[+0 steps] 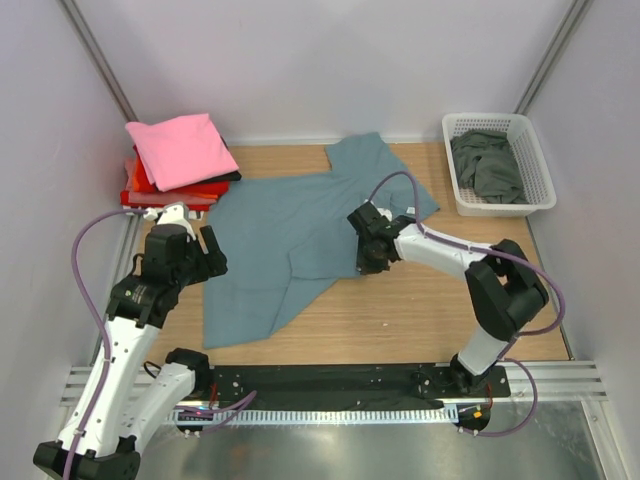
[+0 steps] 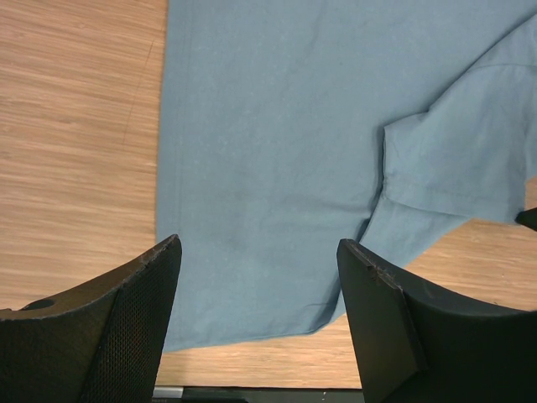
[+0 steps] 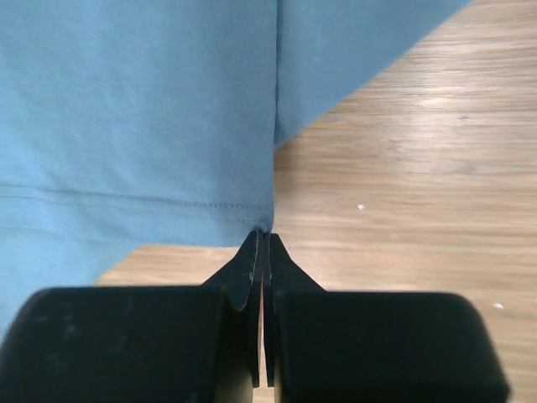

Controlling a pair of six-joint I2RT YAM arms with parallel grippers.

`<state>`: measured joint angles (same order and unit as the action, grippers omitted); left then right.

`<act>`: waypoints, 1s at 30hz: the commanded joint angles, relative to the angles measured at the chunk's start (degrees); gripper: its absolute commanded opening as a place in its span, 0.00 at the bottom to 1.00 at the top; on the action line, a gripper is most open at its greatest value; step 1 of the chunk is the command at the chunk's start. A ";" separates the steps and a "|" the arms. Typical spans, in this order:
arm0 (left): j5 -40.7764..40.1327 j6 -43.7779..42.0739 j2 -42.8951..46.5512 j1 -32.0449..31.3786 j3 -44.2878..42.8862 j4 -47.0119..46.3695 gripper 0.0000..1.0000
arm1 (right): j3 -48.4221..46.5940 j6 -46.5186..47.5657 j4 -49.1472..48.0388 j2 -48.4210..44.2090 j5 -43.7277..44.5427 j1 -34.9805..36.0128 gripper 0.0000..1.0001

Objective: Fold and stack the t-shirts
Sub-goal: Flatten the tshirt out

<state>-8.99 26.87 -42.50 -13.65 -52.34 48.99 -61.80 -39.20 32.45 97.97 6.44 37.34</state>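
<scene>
Found the jaws of the left gripper point(image 2: 260, 248) spread wide and holding nothing, hanging over the near left part of a large dusty slate-blue cloth t-shirt point(image 1: 290, 240). Saw the jaws of the right gripper point(image 3: 264, 239) pressed fully together, tips right at a stitched hem corner on that shirt's right side. Could not tell whether any cloth was pinched between them. Saw the blue shirt spread mostly flat across the middle of the light wooden tabletop point(image 1: 430, 310), with one sleeve reaching toward the far right and the near edge lying uneven. Noted a stack of folded shirts at the far left, just beside the blue shirt's far left corner, with a folded pink cloth t-shirt point(image 1: 180, 148) on top and a folded red cloth t-shirt point(image 1: 165, 192) under it. Noted a white plastic lattice basket point(image 1: 545, 190) at the far right, holding a crumpled dark grey-green cloth t-shirt point(image 1: 490, 165), apart from the blue shirt.
</scene>
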 commanded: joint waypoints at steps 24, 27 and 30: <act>2.14 -0.42 -0.04 -0.15 -0.05 -2.50 0.75 | 5.73 -13.35 31.26 -53.05 12.37 0.19 0.01; 2.23 -0.42 -0.39 -0.24 -0.13 -2.50 0.75 | 5.55 -15.46 35.66 -58.05 13.25 0.10 0.01; 2.14 -0.42 -0.83 -0.15 -0.22 -2.58 0.75 | 5.37 -17.22 39.00 -61.83 13.16 0.10 0.01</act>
<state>-7.60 26.81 -43.00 -13.76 -52.34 48.66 -55.88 -52.80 65.95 39.70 18.48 37.34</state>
